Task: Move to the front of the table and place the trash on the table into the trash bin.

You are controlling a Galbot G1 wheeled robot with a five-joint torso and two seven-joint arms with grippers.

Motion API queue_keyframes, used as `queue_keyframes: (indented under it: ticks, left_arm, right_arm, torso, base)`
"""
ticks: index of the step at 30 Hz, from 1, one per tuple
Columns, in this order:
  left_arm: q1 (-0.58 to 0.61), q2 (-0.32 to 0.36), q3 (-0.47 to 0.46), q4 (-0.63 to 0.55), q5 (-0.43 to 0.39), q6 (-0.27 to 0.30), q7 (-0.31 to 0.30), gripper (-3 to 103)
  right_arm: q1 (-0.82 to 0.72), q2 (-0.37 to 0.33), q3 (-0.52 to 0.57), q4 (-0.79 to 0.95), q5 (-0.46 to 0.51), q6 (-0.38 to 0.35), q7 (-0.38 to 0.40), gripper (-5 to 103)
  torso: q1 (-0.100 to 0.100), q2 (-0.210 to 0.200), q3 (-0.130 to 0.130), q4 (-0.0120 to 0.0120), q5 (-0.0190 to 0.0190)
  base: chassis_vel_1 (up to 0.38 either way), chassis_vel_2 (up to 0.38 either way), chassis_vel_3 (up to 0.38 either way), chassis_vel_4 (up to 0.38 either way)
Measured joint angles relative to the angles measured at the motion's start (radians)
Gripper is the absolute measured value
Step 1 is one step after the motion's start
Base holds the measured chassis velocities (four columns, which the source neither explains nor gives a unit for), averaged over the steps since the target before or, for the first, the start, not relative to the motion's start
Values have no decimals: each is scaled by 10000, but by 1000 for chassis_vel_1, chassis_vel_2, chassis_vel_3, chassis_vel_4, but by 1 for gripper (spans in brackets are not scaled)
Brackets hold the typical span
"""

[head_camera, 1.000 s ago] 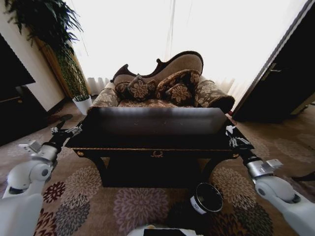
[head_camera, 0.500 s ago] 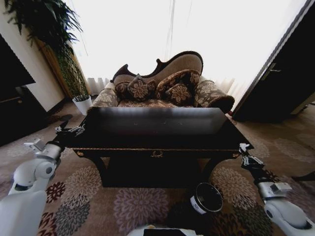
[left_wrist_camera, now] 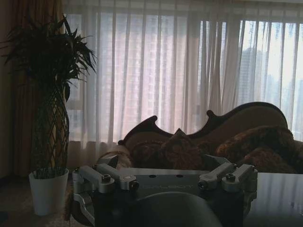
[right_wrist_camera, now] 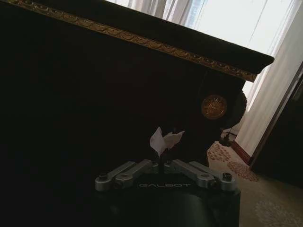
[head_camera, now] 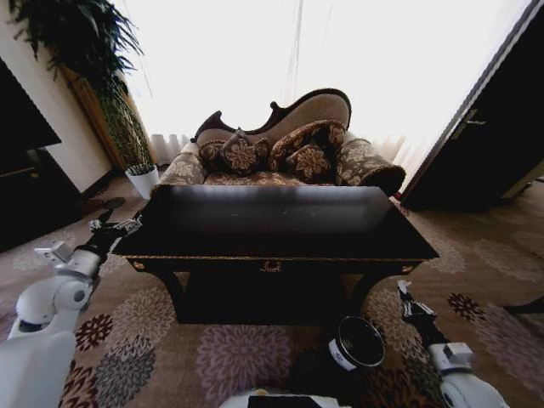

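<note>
The right gripper (head_camera: pixel 403 297) has dropped from the right-hand corner of the counter (head_camera: pixel 280 223) to below its edge in the last second, and now hangs low beside the front right leg, just above and to the right of the trash bin (head_camera: pixel 358 342). In the right wrist view its jaws are together, clamped on a small white paper ball (right_wrist_camera: pixel 164 139), with the counter's gold-trimmed apron and a round gold rosette behind it. I judge that this piece of trash has been lifted off the counter and is on its way to the bin, whose open mouth sits on the flowered carpet in front of the counter, near the robot's base. The paper is not yet over the bin's opening, so the drop is not yet done.

The left gripper (head_camera: pixel 115 226) has barely shifted; it hovers at the counter's left front corner, and its jaws appear spread apart in the left wrist view (left_wrist_camera: pixel 165 182), holding nothing.

The glossy counter top shows no other litter that I can make out from the head view.

For writing, "GALBOT" is stamped on the body of the right gripper in its wrist view. The bin carries a white label on its side, but its text is too small to read.
</note>
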Motion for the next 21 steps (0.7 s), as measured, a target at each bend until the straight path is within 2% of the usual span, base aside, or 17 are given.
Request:
queue_keyframes:
  ticks: [4, 10, 12, 13, 21]
  left_arm:
    - [1, 2, 14, -12, 0, 0, 0, 100]
    - [55, 35, 7, -34, 0, 9, -1, 100]
    - [85, 71, -23, -37, 0, 19, -4, 100]
    - [157, 126, -88, -58, -4, 29, -6, 100]
    - [321, 148, -165, -106, -5, 46, -10, 100]
  right_arm:
    - [351, 113, -531, -556, -265, 5, 26, 0]
    - [1179, 337, -1535, -1685, -1211, -13, 66, 0]
    - [1531, 462, -1913, -2230, -1644, -12, 109, 0]
    - [2226, 678, -2429, -3177, -2028, -65, 216, 0]
    - [3500, 1203, -3056, -5017, -2195, -230, 210, 0]
  torso:
    - [0, 0, 0, 1, -2]
    - [0, 0, 0, 1, -3]
    - [0, -1, 0, 2, -3]
    - [0, -2, 0, 0, -3]
    - [0, -2, 0, 1, -1]
  base:
    - [0, 0, 0, 0]
    - [0, 0, 0, 0]
    - [0, 0, 0, 0]
    - [0, 0, 0, 0]
    - [0, 0, 0, 0]
